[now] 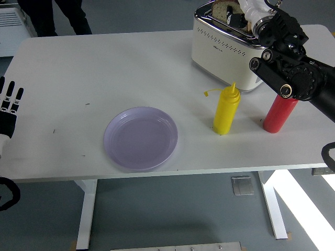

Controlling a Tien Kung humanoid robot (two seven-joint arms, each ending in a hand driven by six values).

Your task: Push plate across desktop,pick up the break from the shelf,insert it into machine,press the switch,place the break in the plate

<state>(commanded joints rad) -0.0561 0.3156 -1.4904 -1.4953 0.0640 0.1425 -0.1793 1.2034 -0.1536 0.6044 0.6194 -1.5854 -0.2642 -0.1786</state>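
Black right robot hand (pixel 250 11) over toaster (pixel 226 44), bread (pixel 224 9)

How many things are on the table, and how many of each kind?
Squeeze bottles: 2, a yellow bottle and a red bottle
Plates: 1, the purple plate
Toasters: 1, the white toaster
Bread slices: 1, the bread sticking up out of the toaster's top
Total: 5

Right hand (pixel 250 11): fingers at the toaster (pixel 225 44) slot, closing on the bread.
Bread (pixel 224 9): cut off by top edge above toaster.
Red bottle (pixel 277 115): top hidden behind right arm, beside toaster.
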